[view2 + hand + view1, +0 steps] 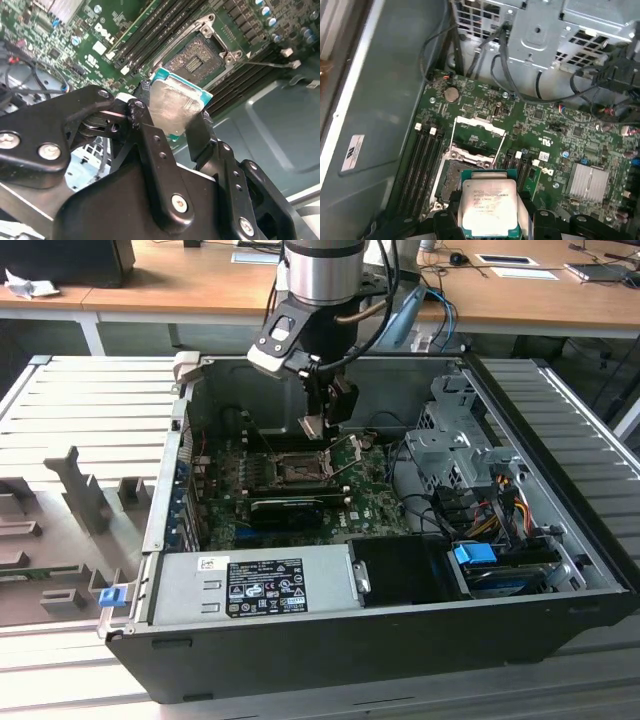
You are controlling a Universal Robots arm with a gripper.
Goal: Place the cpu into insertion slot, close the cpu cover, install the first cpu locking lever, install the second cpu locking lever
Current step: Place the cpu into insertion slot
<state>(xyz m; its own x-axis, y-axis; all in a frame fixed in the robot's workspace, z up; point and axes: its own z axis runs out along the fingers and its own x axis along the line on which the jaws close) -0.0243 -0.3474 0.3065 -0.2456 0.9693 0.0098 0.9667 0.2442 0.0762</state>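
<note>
Tool (171, 114) carrying the cpu (172, 106) above the insertion slot (451, 181)

The tool is clamped on two opposite edges of the cpu, metal top facing the wrist cameras. The chip hangs above the insertion slot, clear of it. The slot is unoccupied on the green motherboard (545, 130). The cpu cover (476, 136) stands raised at one slot edge, leaving the slot exposed.

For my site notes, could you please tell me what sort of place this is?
Probably a robotics lab: an open computer case on a slatted metal table, wooden desks behind, and the tool holding a cpu over the motherboard.
</note>
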